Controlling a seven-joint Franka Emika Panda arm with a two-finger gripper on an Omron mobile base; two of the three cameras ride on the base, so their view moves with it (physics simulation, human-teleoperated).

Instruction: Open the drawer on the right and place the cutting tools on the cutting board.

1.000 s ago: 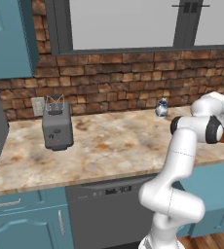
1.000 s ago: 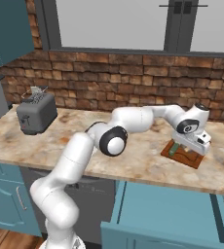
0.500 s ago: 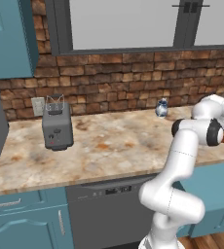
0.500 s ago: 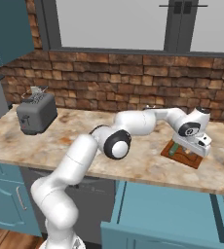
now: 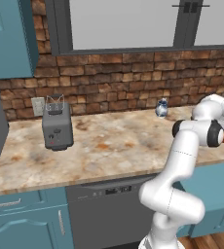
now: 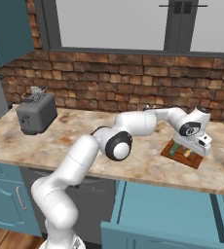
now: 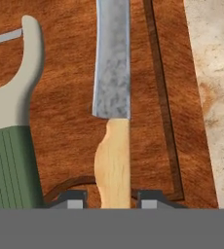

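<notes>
The knife point(image 7: 113, 112) lies on the cutting board point(image 7: 70, 97) between the spread fingers of the hand point(image 7: 112, 200).

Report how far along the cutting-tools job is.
Done: the drawer stands open, and the peeler lies on the cutting board. In hand: the knife also lies on the board, its handle between the gripper fingertips; whether they grip it is unclear. Left: letting go and pulling away.
</notes>
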